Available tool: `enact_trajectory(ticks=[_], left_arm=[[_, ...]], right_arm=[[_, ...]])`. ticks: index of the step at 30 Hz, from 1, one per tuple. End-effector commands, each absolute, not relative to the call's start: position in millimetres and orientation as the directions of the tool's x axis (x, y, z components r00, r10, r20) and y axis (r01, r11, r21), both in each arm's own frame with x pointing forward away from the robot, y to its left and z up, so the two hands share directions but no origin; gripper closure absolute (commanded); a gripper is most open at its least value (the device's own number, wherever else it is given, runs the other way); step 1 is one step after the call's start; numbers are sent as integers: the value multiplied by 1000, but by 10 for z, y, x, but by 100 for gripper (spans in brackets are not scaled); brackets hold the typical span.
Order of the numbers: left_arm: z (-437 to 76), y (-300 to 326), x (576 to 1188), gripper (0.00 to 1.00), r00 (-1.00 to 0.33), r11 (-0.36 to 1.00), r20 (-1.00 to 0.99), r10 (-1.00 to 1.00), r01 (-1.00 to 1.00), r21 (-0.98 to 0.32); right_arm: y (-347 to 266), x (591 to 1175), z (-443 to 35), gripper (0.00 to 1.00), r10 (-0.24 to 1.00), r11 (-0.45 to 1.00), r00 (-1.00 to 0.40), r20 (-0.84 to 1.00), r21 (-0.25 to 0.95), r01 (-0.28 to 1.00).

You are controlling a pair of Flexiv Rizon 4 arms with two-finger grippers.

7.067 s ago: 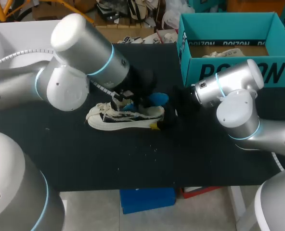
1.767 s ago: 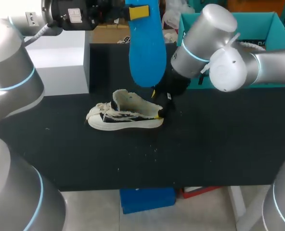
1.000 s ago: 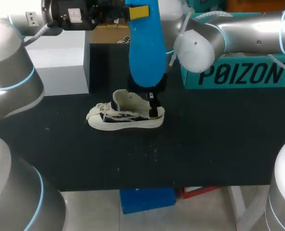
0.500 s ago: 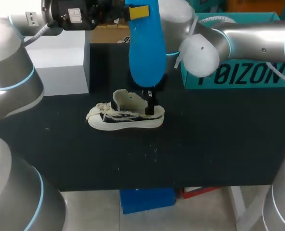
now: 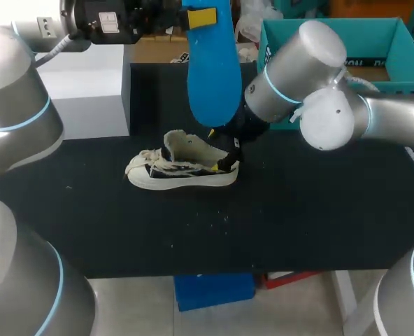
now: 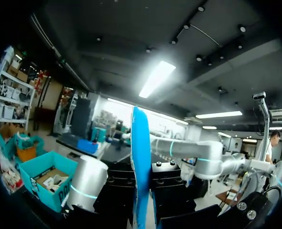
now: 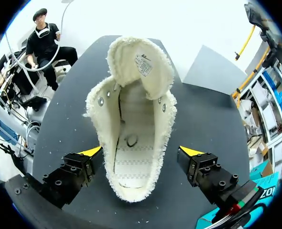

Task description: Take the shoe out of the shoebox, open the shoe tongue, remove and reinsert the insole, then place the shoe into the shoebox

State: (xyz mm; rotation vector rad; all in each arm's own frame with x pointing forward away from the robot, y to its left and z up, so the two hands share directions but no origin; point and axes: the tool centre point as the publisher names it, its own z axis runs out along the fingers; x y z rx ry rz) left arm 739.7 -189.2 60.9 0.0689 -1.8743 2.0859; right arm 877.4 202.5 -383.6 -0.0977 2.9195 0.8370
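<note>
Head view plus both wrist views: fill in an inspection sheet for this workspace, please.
Surface: black mat, a few pale specks on it.
Job's things: shoe on the mat, tongue open, no insole inside; blue insole held up above it; teal shoebox at the far right.
Clutter: white block at the mat's far left.
Grippers: left gripper shut on the insole; right gripper open, fingers astride the shoe's heel.
Cables: white cable along the right arm.
Surroundings: nothing seen reaching over the table.
</note>
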Motion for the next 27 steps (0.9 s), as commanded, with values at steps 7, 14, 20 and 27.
enact_trajectory(ticks=[7, 14, 20, 27], left_arm=[[599, -1908, 7390, 100, -944, -80, 255, 209, -276, -958], [599, -1908, 7390, 100, -944, -80, 255, 209, -276, -958], [599, -1908, 7390, 100, -944, -80, 255, 209, -276, -958], [599, -1908, 7390, 100, -944, -80, 255, 209, -276, -958]], right_arm=[[1930, 8700, -3989, 0, -23, 670, -995, -96, 738, -87], [1907, 8662, -4107, 0, -3, 653, -997, -74, 755, -58], [1900, 8632, -4211, 0, 16, 644, -998, -56, 765, -32], [1867, 8617, -4295, 0, 25, 643, -999, -39, 766, -14]])
